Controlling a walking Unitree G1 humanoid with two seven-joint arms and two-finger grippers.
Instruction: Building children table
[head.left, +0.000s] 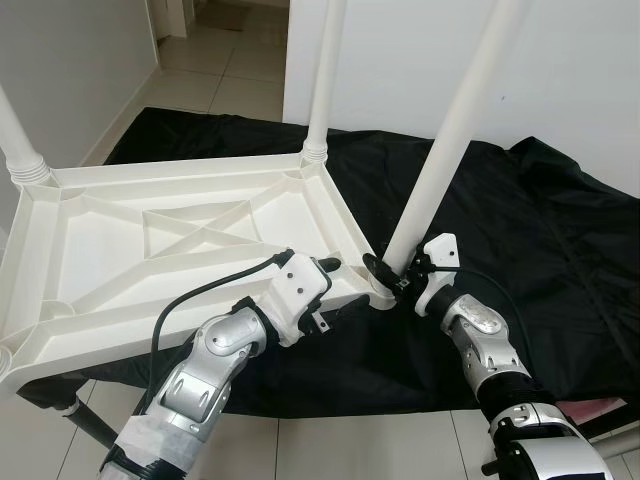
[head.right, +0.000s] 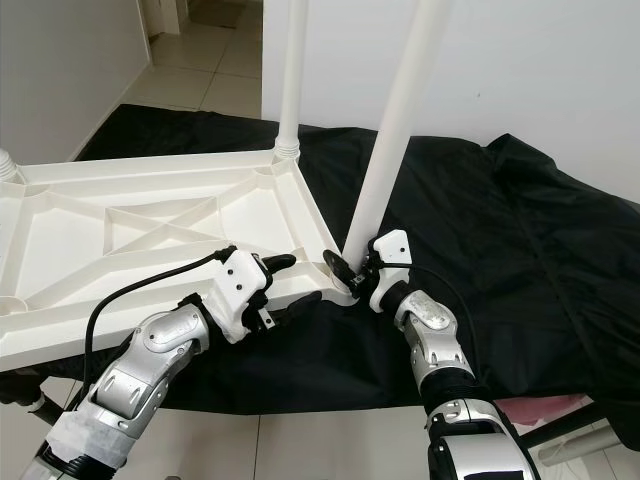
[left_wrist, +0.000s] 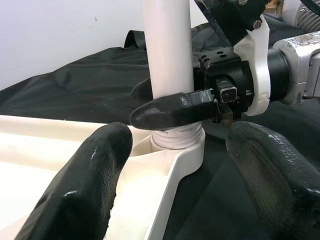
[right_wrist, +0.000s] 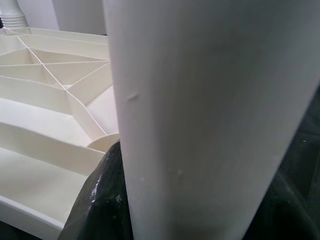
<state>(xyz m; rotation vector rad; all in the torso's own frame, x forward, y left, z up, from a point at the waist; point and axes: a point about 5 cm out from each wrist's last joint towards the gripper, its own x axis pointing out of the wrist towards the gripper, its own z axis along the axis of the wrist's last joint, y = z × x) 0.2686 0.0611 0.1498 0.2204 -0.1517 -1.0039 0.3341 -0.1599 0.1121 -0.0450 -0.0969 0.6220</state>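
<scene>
Both arms reach toward the near corner: my right gripper (head.left: 385, 272) is clamped low on the leg (head.left: 440, 165), my left gripper (head.left: 345, 290) spread beside the upturned table (head.left: 150, 250). Stiff, light, slick plastic; I'd grip near the socket.

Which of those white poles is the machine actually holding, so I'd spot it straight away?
Find the upside-down white plastic tabletop lying on the black cloth. At its near right corner a round white plastic leg rises at a slant. Unlike the other legs, it has the right pincer clamped around its base.
</scene>
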